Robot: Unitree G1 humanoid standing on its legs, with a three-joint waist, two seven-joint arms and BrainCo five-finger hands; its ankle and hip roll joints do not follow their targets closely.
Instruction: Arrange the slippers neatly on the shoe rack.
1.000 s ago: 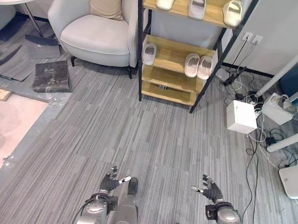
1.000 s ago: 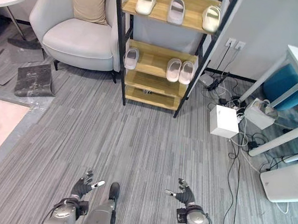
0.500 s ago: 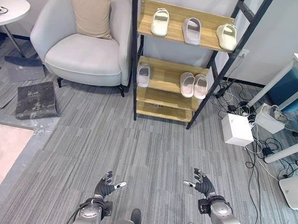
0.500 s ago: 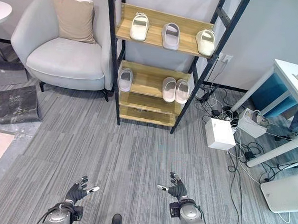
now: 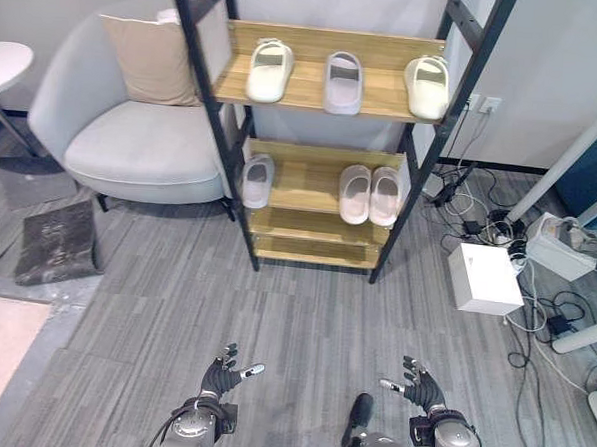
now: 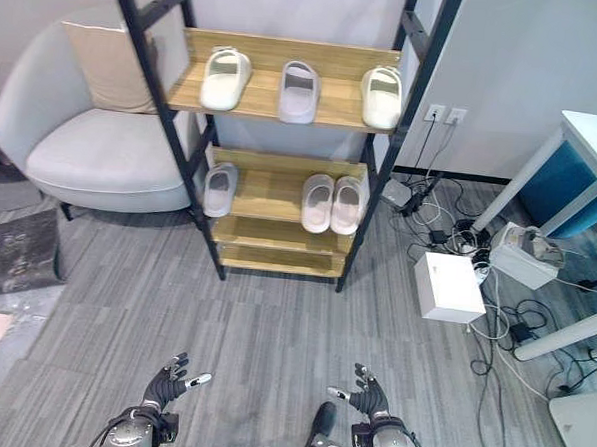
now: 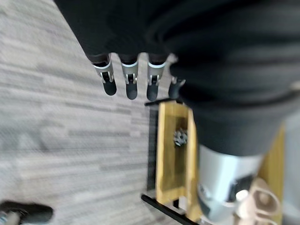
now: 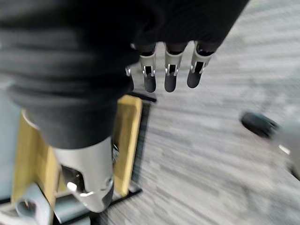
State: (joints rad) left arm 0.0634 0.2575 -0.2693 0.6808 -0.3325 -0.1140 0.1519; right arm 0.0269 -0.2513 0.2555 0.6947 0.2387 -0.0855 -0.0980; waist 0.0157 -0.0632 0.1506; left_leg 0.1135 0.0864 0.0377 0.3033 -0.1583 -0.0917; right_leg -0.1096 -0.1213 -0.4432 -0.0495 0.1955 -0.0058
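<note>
A black-framed wooden shoe rack (image 5: 285, 93) stands against the far wall. On its top shelf lie a cream slipper (image 5: 269, 69), a grey slipper (image 5: 343, 81) and a pale green slipper (image 5: 426, 85). The middle shelf holds a single grey slipper (image 5: 258, 179) at the left and a pink pair (image 5: 369, 193) at the right. The bottom shelf (image 5: 317, 251) holds a small dark object. My left hand (image 5: 220, 378) and right hand (image 5: 419, 390) hover low over the floor, well short of the rack, both open and holding nothing.
A grey armchair (image 5: 132, 145) with a beige cushion stands left of the rack. A white box (image 5: 484, 278), cables and a power strip lie on the floor to the right, beside a white table leg (image 5: 562, 167). A dark mat (image 5: 57, 241) lies at the left.
The camera has swung and moved nearer, so the rack now sits centred and larger. Both hands stay open and low at the bottom of the view.
</note>
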